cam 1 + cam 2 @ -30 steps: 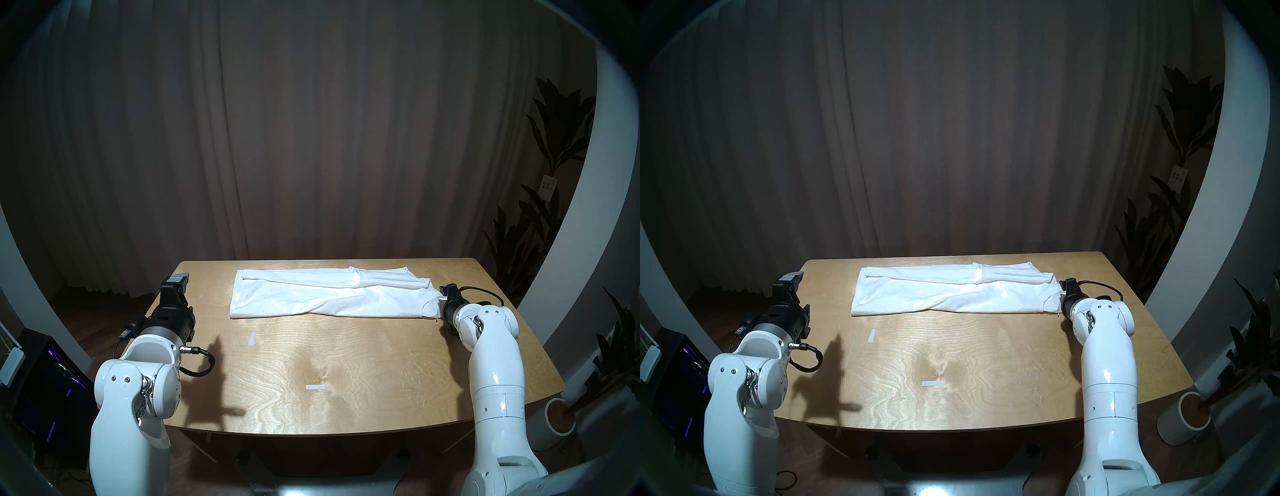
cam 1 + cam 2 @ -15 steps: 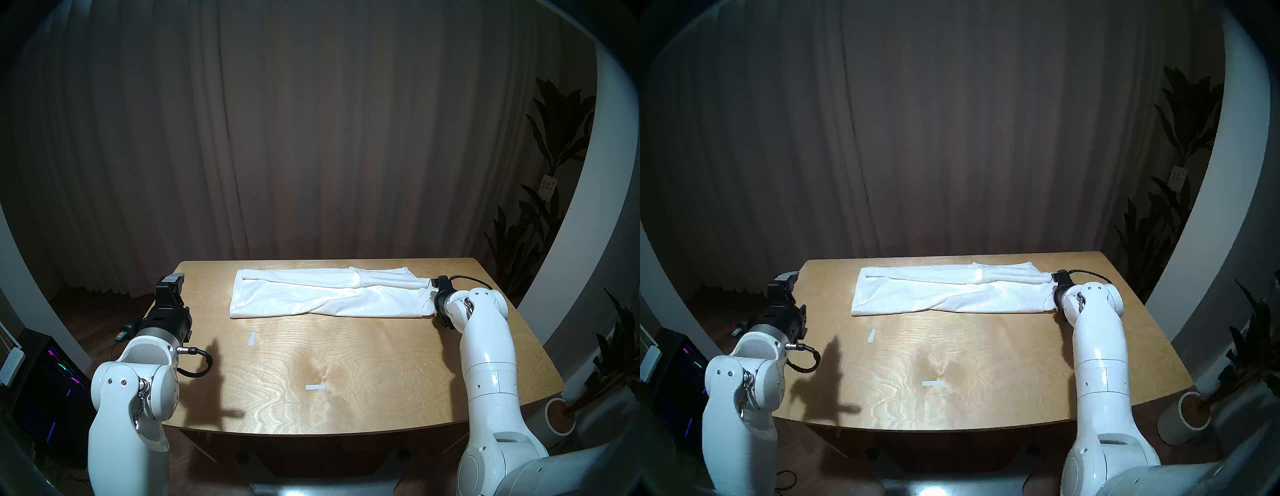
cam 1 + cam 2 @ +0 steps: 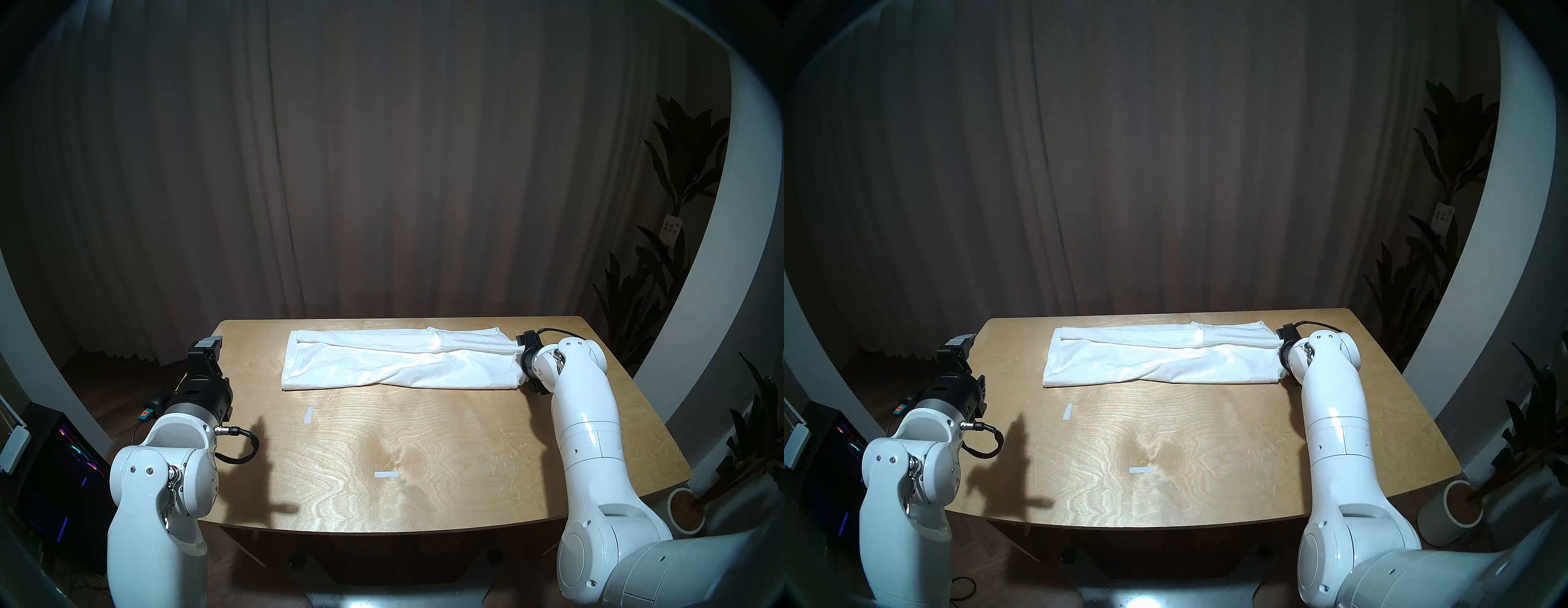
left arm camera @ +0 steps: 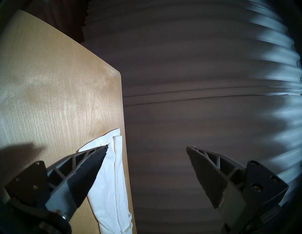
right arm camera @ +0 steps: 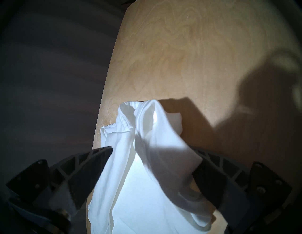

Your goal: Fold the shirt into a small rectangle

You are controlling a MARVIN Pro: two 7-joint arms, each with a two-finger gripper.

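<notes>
The white shirt (image 3: 403, 365) lies as a long folded strip across the far half of the wooden table (image 3: 445, 437), with a sleeve folded onto it at the right. My right gripper (image 5: 155, 153) is at the strip's right end, jaws wide open, with bunched cloth (image 5: 147, 163) lying between the fingers; in the head views its fingers are hidden behind the wrist (image 3: 536, 361). My left gripper (image 4: 147, 147) stands open and empty at the table's left edge (image 3: 211, 346), well left of the shirt's hem end (image 4: 111, 179).
Two small white tape strips (image 3: 308, 415) (image 3: 386, 474) are stuck on the bare near half of the table. A curtain hangs behind the far edge. A potted plant (image 3: 685, 509) stands at the right, a dark computer case (image 3: 63, 467) at the left.
My right arm has swung left and farther back, bringing its gripper over the shirt's right end. The left gripper has drifted slightly left. The shirt has not moved.
</notes>
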